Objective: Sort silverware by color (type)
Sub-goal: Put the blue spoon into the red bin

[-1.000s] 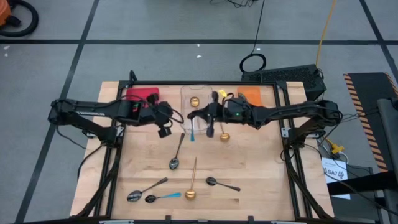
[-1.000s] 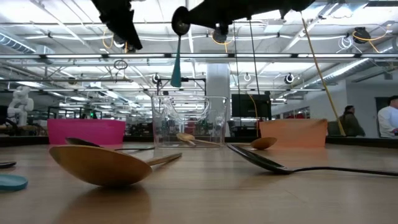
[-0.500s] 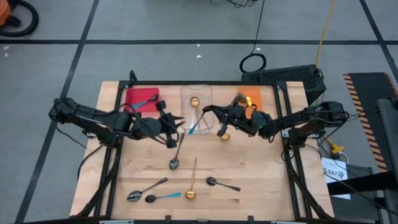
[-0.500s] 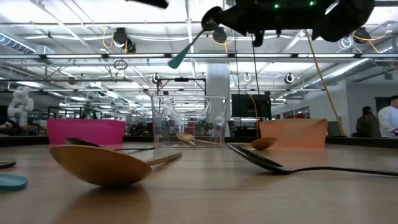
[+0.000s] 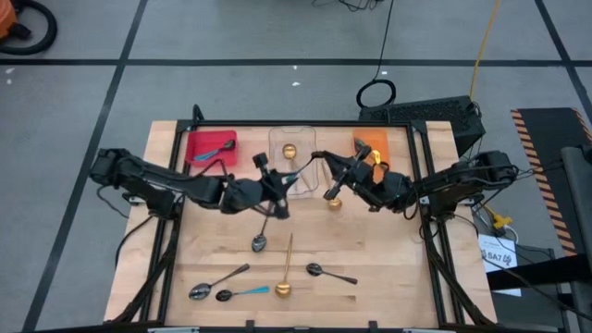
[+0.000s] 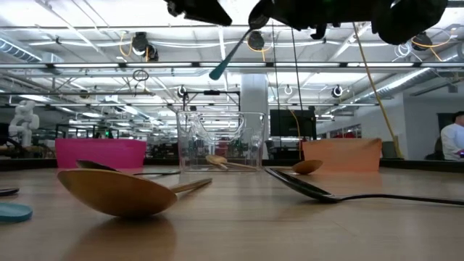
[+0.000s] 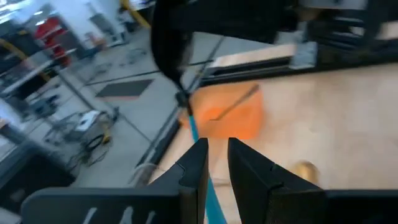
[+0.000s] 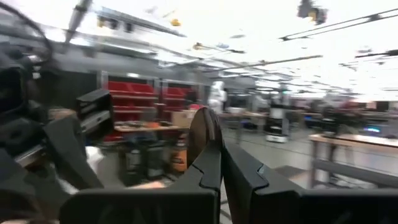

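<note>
1. We see the right gripper (image 5: pixel 319 159) raised above the clear bin (image 5: pixel 292 139), its fingers pinched on the bowl of a blue-handled spoon (image 6: pixel 230 56).
2. The left gripper (image 5: pixel 274 190) has its fingers either side of that spoon's handle; we cannot tell if they grip it.
3. Other spoons lie on the wooden table (image 5: pixel 388 268).

Left arm reaching in from the left edge toward mid-desk, elbow low, wrist raised. Left end effector (image 5: pixel 274 196) lifted above the desk, fingers (image 7: pixel 194 167) partly apart with a narrow gap between them, aimed toward the right arm. Right arm stretched in from the right edge, forearm angled toward the centre. Right end effector (image 5: pixel 326 167) held high, fingers (image 8: pixel 210 163) pressed together. Both end effectors close to one another over the far-middle part of the desk, tips nearly meeting.
</note>
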Controlling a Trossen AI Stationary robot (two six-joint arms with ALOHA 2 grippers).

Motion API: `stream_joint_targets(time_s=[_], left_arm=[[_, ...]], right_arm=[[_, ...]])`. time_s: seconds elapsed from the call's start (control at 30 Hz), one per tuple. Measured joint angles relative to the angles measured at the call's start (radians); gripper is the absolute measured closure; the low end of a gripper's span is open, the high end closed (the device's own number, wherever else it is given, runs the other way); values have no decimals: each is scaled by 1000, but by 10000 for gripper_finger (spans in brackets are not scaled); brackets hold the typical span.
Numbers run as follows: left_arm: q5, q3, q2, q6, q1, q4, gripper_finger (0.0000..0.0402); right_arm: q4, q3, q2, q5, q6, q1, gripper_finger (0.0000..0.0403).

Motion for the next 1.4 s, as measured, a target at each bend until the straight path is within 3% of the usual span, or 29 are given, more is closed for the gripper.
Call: stream_joint_targets(time_s=[0.23, 0.43, 0.67, 0.83, 1.03, 1.4], left_arm=[[3, 1, 12, 8, 56, 70, 334], [87, 2, 16, 35, 77, 111, 334], [91, 18, 74, 38, 112, 135, 334], [89, 57, 105, 85, 113, 112, 333], [16, 127, 141, 112, 125, -3, 333], [-2, 185, 162, 62, 150, -79, 333]], right_arm=[[37, 1, 0, 65, -53, -9, 402], [40, 1, 0, 66, -66, -23, 402], [55, 2, 0, 37, -18, -49, 403], [47, 2, 10, 35, -12, -55, 403], [53, 2, 16, 36, -11, -55, 403], [43, 2, 16, 36, -15, -55, 403]])
